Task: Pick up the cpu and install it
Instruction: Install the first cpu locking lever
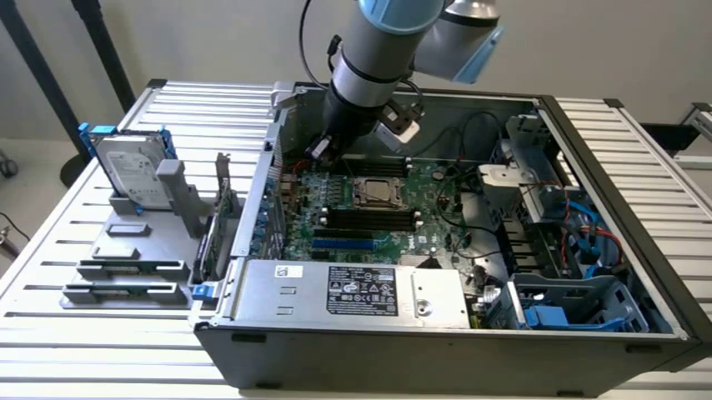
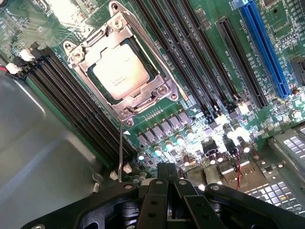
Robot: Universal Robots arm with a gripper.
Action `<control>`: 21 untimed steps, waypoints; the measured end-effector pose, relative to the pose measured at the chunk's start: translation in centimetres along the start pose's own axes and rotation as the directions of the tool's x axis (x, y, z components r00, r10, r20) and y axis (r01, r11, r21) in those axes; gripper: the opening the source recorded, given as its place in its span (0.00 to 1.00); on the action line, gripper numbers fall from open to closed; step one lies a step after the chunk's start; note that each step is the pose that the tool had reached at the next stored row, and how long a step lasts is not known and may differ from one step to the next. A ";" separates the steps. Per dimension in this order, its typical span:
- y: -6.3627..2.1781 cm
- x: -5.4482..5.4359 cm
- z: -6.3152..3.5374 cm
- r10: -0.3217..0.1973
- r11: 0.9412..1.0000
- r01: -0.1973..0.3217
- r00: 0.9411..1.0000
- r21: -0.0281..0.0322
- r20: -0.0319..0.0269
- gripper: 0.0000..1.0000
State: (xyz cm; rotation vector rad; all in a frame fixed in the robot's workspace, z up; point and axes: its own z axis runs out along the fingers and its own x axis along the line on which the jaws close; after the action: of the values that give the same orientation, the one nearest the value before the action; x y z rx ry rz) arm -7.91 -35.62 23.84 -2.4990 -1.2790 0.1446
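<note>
The cpu [image 2: 120, 71], a small square chip with a silvery top, lies flat in the metal-framed socket [image 2: 76, 53] on the green motherboard [image 2: 200, 57]. In the exterior view the cpu [image 1: 375, 191] sits mid-board inside the open computer case [image 1: 445, 333]. My gripper [image 2: 167, 177] hangs above the board, off to one side of the socket. Its black fingers [image 2: 155, 191] are pressed together with nothing between them. In the exterior view the gripper [image 1: 325, 148] hovers at the far end of the case, just beyond the socket.
Black memory slots [image 2: 190, 52] flank the socket, and a blue slot [image 2: 264, 47] lies beyond them. A power supply [image 1: 356, 290] fills the case's near side. Cables and drive cages [image 1: 556, 217] crowd its right. A grey fixture [image 1: 139, 242] with a hard drive [image 1: 132, 171] and memory sticks [image 1: 125, 292] stands at the exterior view's left.
</note>
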 end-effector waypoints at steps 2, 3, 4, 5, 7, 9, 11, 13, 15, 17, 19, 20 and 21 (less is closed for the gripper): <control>0.00 0.0 0.00 0.005 1.000 -0.005 1.000 0.000 -0.002 0.11; 0.00 0.0 0.00 0.005 1.000 -0.005 1.000 0.001 -0.003 0.11; -0.02 0.0 0.02 0.005 1.000 -0.005 1.000 0.001 -0.004 0.11; -0.09 -0.1 0.04 0.005 1.000 -0.005 1.000 0.001 -0.005 0.11; -0.21 -0.2 0.06 0.004 1.000 -0.004 1.000 0.000 -0.008 0.11; -0.25 -0.2 0.07 0.004 1.000 -0.004 1.000 0.000 -0.011 0.11; -0.25 -0.2 0.08 0.011 1.000 -0.011 1.000 -0.001 -0.016 0.11; -0.25 -0.2 0.08 0.024 1.000 -0.024 0.999 -0.003 -0.023 0.11; -0.28 -0.2 0.09 0.034 0.999 -0.034 0.999 -0.003 -0.030 0.11; -0.36 -0.3 0.11 0.034 0.999 -0.034 0.999 -0.001 -0.037 0.11; -0.47 -0.4 0.09 0.033 0.999 -0.033 0.999 -0.001 -0.041 0.11; -0.56 -0.4 0.02 0.032 0.999 -0.032 0.999 -0.001 -0.043 0.11; -0.64 -0.4 -0.10 0.031 1.000 -0.031 0.998 -0.002 -0.045 0.11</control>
State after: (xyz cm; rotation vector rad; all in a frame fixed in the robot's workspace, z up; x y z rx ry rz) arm -8.64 -35.64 24.12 -2.5109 -1.2236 0.0933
